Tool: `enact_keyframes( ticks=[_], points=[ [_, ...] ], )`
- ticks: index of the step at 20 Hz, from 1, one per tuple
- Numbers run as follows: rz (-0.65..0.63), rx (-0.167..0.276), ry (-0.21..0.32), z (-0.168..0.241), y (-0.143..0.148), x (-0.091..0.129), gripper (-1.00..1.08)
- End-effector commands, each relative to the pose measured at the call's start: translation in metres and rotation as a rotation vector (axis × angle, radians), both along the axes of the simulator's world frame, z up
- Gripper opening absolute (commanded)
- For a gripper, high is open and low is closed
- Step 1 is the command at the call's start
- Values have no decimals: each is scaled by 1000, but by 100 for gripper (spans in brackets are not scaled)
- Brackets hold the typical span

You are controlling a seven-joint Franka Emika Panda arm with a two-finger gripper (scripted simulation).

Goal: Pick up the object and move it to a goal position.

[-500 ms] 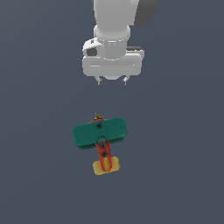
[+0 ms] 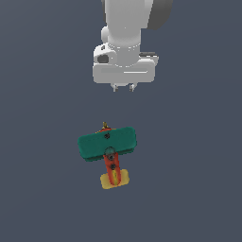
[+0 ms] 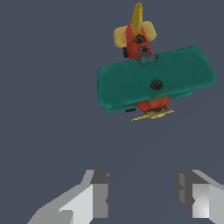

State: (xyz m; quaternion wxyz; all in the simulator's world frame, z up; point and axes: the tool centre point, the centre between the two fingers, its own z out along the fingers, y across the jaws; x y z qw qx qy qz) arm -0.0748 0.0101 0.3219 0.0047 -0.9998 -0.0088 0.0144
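1. So, the toy biplane [image 2: 108, 150] sits upright on the flat grey floor [image 2: 42, 189], nothing holding it. In the exterior view it's below the gripper [image 2: 123, 88] and a bit toward that view's left, well apart from it.

2. The gripper is empty. In the wrist view the 2 fingers [image 3: 98, 192] stand wide apart with only bare floor between them, so the jaws are open.

3. Handling guess: it looks like a small rigid toy, probably light and stiff. The teal wings [image 3: 153, 81] are broad, rounded and smooth-looking, so pinching them flat across the span looks like a bad idea. They may be too wide for the jaws, and slippery too.

4. Better grab spot, I reckon: the red-orange fuselage [image 2: 111, 166] between wings and yellow tail [image 2: 115, 179], jaws closing across its narrow width. The nose side is mostly hidden under the wings, with some of the red-orange nose and the thin yellow propeller [image 3: 153, 114] poking out. It looks flimsy, so I'd keep the fingers off it.

5. The wheels are barely visible here. If they roll, a nudge could push the plane away before the jaws close.

6. Room-wise it's easy: no walls, edges or other objects in either view, just open floor all around. No goal marker shows, so I can't tell where it has to go.
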Motion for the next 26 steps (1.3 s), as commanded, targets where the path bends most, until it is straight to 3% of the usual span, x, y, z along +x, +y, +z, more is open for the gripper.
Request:
enact_keyframes(
  ticks=[1, 26],
  points=[
    [0, 2, 4, 0, 1, -1, 28],
    [23, 12, -8, -3, -13, 5, 28]
  ],
)
